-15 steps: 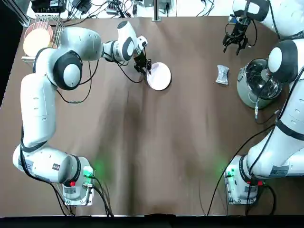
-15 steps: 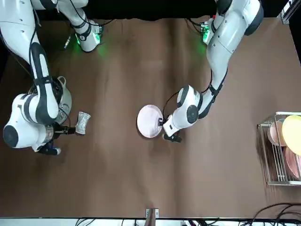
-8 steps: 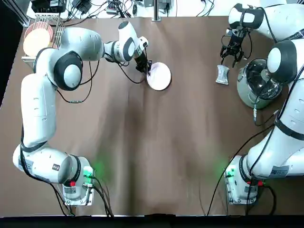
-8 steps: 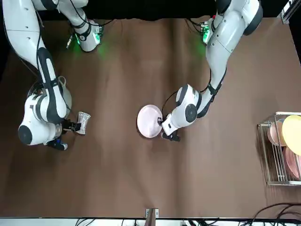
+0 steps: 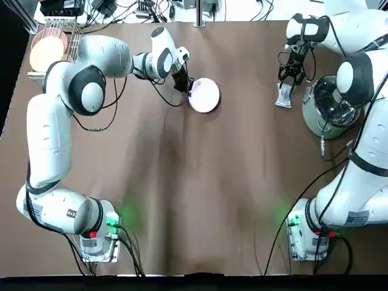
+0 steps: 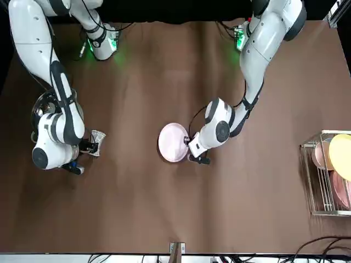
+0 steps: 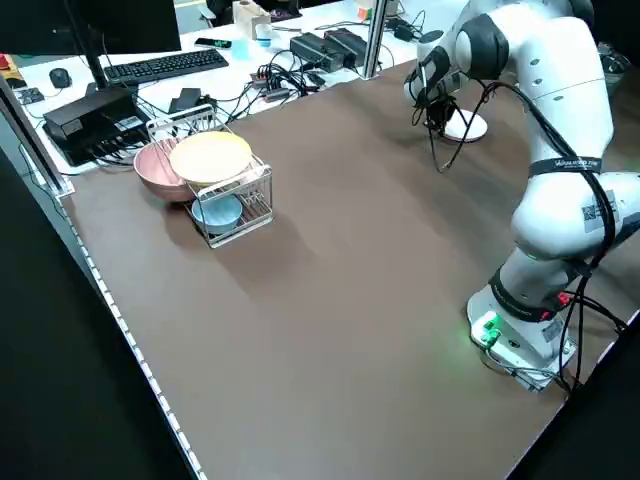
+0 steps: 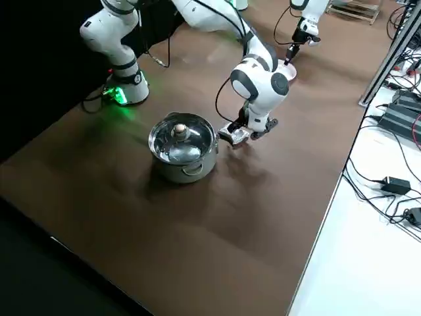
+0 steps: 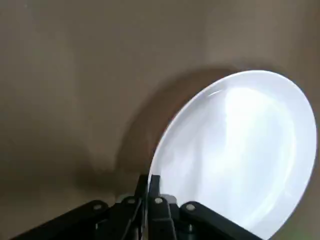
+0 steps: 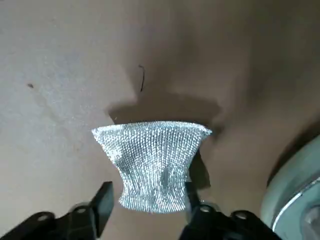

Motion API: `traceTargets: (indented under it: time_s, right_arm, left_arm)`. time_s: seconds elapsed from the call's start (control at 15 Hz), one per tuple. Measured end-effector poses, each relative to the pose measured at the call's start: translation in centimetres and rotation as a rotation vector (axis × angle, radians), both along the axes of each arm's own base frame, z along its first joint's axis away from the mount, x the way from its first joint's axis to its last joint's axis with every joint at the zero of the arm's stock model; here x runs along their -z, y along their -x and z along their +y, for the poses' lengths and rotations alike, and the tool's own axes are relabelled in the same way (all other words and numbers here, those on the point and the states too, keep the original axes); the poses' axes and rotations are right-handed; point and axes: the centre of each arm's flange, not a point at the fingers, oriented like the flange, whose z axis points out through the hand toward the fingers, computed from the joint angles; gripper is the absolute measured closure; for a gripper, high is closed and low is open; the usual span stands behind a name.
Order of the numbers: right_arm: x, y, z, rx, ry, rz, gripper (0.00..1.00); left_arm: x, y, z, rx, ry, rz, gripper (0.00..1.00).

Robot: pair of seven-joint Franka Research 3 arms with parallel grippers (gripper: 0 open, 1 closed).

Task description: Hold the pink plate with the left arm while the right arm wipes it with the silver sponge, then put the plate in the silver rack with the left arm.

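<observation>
My L claw [image 9: 148, 182] is clamped on the pink plate's [image 9: 240, 150] rim. My R claw [image 10: 147, 192] is open w/ the silver sponge [image 10: 155, 165] btwn its fingertips, near the pot [image 10: 300, 195].

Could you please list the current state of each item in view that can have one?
Pink plate: gripped at its edge, still on the table.
Left tool: shut on the plate's edge.
Silver sponge: ungripped, pinched in at the middle.
Right tool: open, at the sponge.
Silver rack: loaded with dishes.
Steel pot: covered.
Glass lid: on the pot.
</observation>
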Motion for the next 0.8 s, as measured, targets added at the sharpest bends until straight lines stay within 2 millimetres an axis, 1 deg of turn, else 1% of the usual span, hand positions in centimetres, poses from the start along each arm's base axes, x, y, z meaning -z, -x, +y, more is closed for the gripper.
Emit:
traceTargets:
  time_s: [0.4, 0.6, 0.67, 0.73, 0.8]
  right_arm:
    - [1.7, 0.3, 0.1, 0.000, 0.003, 0.016, 0.37]
    - [2.5, 0.5, 0.1, 0.000, 0.004, 0.028, 0.43]
    - [2.7, 0.5, 0.1, 0.000, 0.004, 0.031, 0.43]
    - [2.8, 0.5, 0.1, 0.001, 0.004, 0.032, 0.45]
    - [2.8, 0.5, 0.1, 0.001, 0.004, 0.033, 0.45]
  left_arm:
    - [-0.1, 0.1, -0.2, 0.033, -0.019, -0.024, 0.97]
    - [-0.3, 0.2, -0.4, 0.045, -0.045, -0.043, 0.97]
    - [-0.4, 0.3, -0.7, 0.047, -0.055, -0.049, 0.97]
    - [-0.5, 0.4, -0.9, 0.048, -0.068, -0.056, 0.97]
    - [-0.6, 0.5, -1.1, 0.049, -0.081, -0.063, 0.97]
